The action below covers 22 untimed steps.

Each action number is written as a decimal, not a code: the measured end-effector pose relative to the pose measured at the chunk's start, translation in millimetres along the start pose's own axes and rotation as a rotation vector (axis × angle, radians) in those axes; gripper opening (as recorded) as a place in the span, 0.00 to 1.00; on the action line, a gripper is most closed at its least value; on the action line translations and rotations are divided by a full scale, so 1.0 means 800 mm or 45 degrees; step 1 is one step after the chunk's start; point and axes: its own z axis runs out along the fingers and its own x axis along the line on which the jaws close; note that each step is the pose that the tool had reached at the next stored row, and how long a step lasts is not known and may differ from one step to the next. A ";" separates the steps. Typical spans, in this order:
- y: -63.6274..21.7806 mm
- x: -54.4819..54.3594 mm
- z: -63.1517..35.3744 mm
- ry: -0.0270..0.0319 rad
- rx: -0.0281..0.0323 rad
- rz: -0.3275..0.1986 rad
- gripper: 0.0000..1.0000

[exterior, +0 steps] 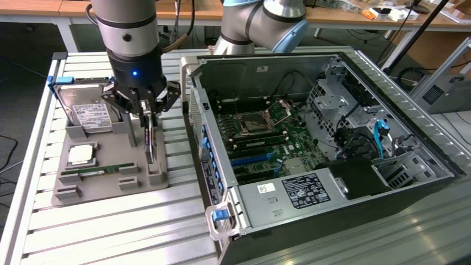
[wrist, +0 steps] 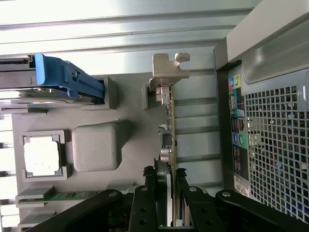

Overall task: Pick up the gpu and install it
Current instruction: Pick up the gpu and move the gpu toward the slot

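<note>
Now black robot gripper (exterior: 149,112) clenched on gpu (exterior: 151,141), thin dark card with silver metal end bracket, gripping upper edge. Fingers (wrist: 144,205) flank card both sides. Card upright on edge in grey plastic holder (exterior: 110,179), beside open black computer case (exterior: 294,61).

gpu (wrist: 168,126) near end behind jaws

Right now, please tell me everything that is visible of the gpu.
The gpu is a thin, flat, dark card carrying small components, with a silver metal bracket at one end. It stands upright on its long edge in a slot of the gray holder. The fingers of the gripper are closed on its two faces at the upper edge.
</note>
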 end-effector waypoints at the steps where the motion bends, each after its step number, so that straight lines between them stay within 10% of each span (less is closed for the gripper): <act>1: 0.000 0.000 0.000 0.0000 0.0000 0.000 0.27; 22: 0.000 0.000 -0.007 0.0000 0.0000 0.000 0.27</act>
